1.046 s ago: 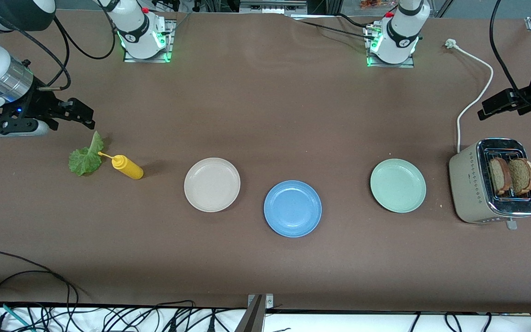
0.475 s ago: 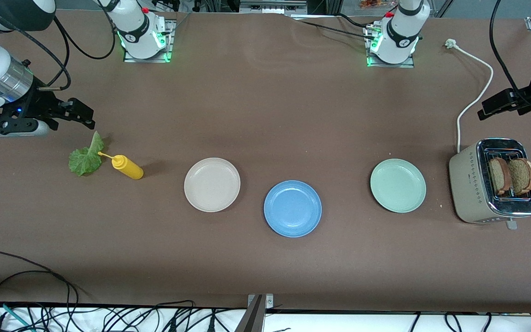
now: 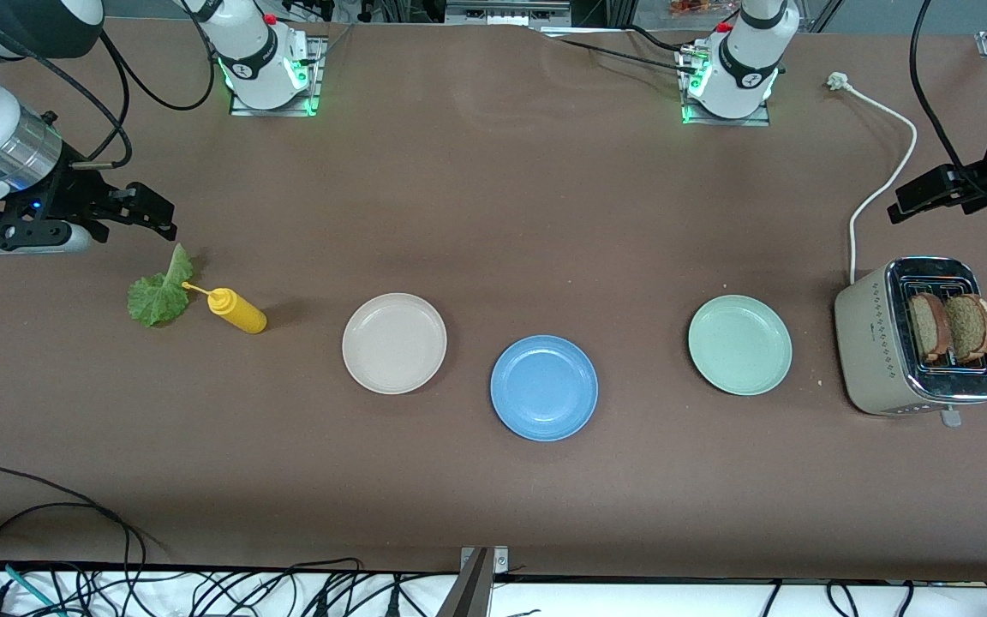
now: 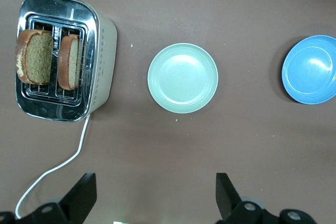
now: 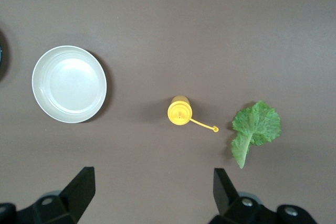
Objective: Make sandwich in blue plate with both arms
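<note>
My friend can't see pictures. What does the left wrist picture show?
Two brown bread slices stand in the slots of a shiny toaster on a brown table. Beside it sits an empty mint-green plate, then the blue plate, also empty. The left gripper hangs open above the table.

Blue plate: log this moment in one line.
round blue plate: bare | brown bread slices: in toaster | green lettuce leaf: on table | both jaws open
</note>
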You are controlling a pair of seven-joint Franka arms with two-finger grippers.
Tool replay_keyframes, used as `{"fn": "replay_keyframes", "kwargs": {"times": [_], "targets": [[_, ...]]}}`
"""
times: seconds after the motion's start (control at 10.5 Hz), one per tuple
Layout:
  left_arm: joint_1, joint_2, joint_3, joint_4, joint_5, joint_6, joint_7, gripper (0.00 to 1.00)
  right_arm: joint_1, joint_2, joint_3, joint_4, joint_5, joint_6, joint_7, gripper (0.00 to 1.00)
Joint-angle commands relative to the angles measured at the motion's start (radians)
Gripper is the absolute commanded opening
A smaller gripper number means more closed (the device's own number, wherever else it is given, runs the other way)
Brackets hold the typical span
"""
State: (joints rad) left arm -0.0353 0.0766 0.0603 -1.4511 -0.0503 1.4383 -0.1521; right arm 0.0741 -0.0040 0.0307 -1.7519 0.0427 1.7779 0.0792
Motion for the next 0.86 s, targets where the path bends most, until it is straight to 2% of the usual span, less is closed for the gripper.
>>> {"fn": "replay_keyframes", "kwargs": {"times": [0.0, 0.76], "targets": [[-0.005, -0.001, -0.004, 0.017, 0.020, -0.021, -0.006, 1.00, 0.003, -0.001, -0.002, 0.002, 0.019, -0.009, 0.011, 1.00], [-0.005, -0.001, -0.008, 0.017, 0.018, -0.038, -0.015, 1.00, 0.003, -0.001, -0.002, 0.003, 0.019, -0.009, 0.010, 1.00]]}}
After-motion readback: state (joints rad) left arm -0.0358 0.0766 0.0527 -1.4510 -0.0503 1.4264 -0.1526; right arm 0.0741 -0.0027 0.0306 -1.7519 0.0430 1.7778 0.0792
